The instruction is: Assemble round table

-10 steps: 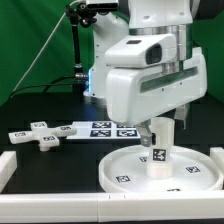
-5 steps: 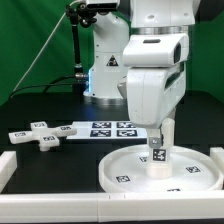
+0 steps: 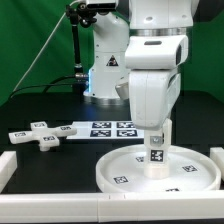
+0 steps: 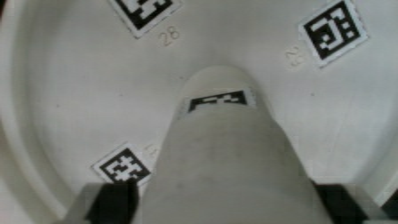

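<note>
The large rimmed round disc lies on the black table at the front of the exterior view's right. The short cylinder leg stands upright at the disc's centre, a tag on its side. My gripper comes straight down over the leg and is shut on its upper part. In the wrist view the leg runs between my fingers down to the disc, which carries several tags. The cross-shaped foot lies flat at the exterior view's left, apart from the gripper.
The marker board lies flat behind the disc, next to the foot. A long white rail runs along the exterior view's front left, another piece at the right edge. The robot base stands at the back.
The wrist has turned about the upright leg: the gripper housing showed its broad side a second ago and now stands edge-on. The leg stays at the disc's centre.
</note>
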`<state>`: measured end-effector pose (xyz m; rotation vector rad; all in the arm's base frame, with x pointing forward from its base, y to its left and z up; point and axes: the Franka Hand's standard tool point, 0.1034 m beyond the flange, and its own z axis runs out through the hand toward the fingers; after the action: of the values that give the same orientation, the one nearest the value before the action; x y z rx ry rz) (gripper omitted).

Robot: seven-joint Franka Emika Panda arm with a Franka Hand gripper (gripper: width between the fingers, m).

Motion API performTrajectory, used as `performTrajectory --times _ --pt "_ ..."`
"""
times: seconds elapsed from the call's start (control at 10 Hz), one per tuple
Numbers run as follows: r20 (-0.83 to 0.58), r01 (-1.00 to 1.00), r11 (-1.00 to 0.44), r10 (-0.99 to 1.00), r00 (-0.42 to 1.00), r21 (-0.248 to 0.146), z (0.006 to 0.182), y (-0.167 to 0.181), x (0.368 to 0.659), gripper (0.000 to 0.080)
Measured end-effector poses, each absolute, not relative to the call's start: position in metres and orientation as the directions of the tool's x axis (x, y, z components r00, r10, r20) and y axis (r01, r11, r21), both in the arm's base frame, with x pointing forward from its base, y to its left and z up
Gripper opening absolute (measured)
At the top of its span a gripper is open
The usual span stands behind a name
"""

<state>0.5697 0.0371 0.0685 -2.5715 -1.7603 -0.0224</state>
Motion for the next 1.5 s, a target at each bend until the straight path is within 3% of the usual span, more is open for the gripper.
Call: performTrajectory --times 0.3,0.9,1.5 --pt "0.026 0.906 -0.423 0.905 0.424 -0.019 0.0684 0.0369 0.5692 0.0407" --pt "0.011 0.674 -0.738 0.674 0.739 -0.033 0.0681 0.0368 0.5681 0.0409" --pt "-0.002 0.220 -0.975 0.220 0.975 -0.041 0.0678 0.0400 0.5673 0.0409"
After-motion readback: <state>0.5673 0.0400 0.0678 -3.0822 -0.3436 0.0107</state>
